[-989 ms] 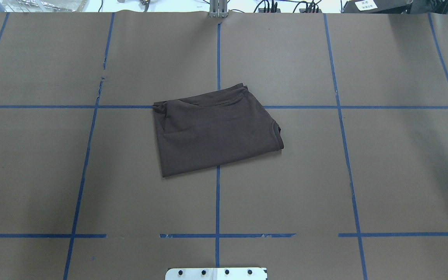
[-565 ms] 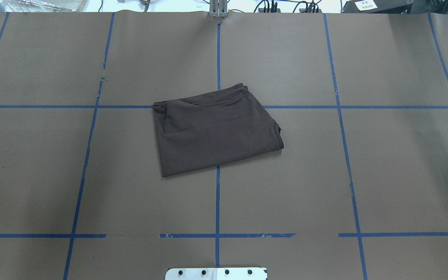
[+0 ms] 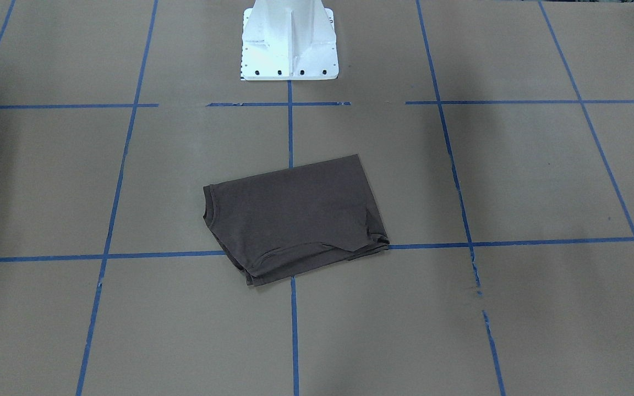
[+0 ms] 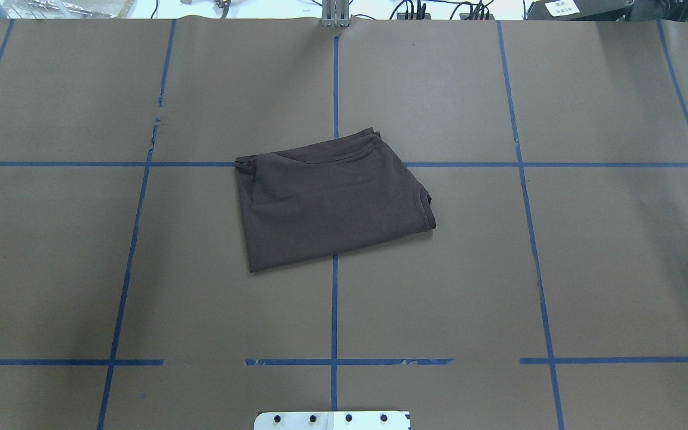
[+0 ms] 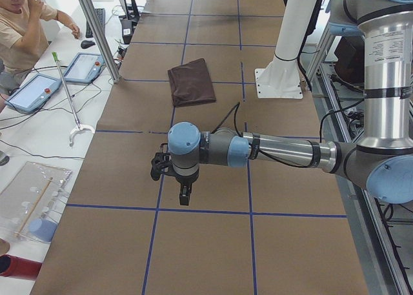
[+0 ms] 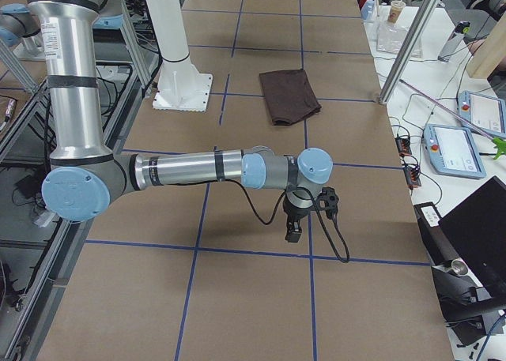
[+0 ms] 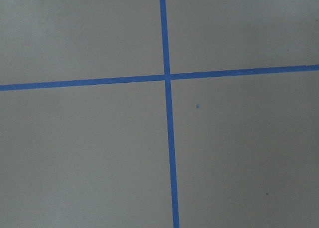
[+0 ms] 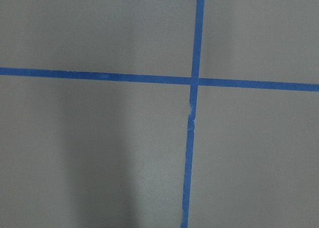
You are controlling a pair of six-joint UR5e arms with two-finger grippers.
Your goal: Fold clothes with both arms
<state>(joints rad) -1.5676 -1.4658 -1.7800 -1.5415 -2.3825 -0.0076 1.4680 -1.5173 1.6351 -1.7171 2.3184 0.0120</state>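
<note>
— Jaws first. What about the left ones?

— I cannot tell whether they are parted or closed. The left gripper (image 5: 184,197) shows only from the table's end. It points fingers down over the worktop (image 4: 619,269) toward its left end, at the tip of the outstretched left arm (image 5: 284,150). (Its wrist camera sees only brown paper and a blue tape cross (image 7: 167,78).)

— And the garment?

— The T-shirt (image 4: 332,203) lies flat in the middle of the worktop, folded to a rough rectangle and slightly askew to the tape grid. It covers a crossing of two lines. A curved, stitched edge shows on its right side. Both grippers are well apart from it.

— The right ones?

— Again I cannot tell. The right gripper (image 6: 293,233) hangs fingers down toward the worktop's right end, and its camera looks on another tape cross (image 8: 193,81). The white pedestal (image 3: 289,38) stands mid-way along the robot's edge.
</note>
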